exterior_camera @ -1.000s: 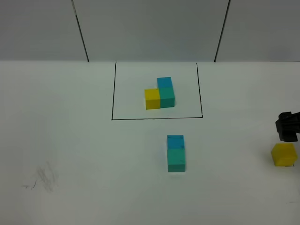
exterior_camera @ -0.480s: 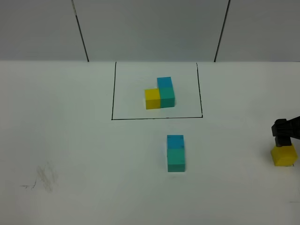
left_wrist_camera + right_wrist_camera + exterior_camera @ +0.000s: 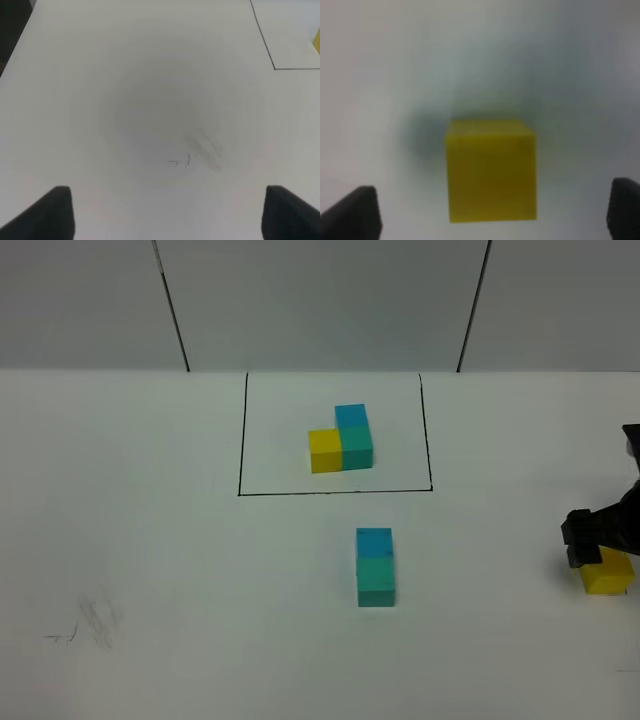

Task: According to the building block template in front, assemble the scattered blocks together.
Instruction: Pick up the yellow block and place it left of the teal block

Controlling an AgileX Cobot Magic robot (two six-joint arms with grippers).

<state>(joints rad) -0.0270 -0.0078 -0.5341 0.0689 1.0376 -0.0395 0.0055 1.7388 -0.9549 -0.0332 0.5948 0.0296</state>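
Observation:
The building block template [image 3: 341,440], an L of yellow, teal and blue cubes, sits inside a black-lined rectangle [image 3: 240,440]. Of the scattered blocks, the sky blue cube [image 3: 374,541] touches the teal-green cube [image 3: 376,581] in front of it at mid-table. The yellow cube [image 3: 610,577] lies at the far right edge, partly covered by my right gripper [image 3: 586,540]. In the right wrist view the yellow cube [image 3: 491,170] lies between the wide-open fingers of my right gripper [image 3: 490,212], untouched. My left gripper [image 3: 170,215] hangs open over bare table, outside the high view.
Faint pencil smudges [image 3: 98,620] mark the white table at the front left. The smudges [image 3: 200,150] lie ahead of the left gripper, with the rectangle's corner line [image 3: 274,67] beyond. A grey wall rises behind the table.
My right gripper has come down and slightly leftward over the yellow cube, now covering its upper left part. The cubes and the left arm have not moved.

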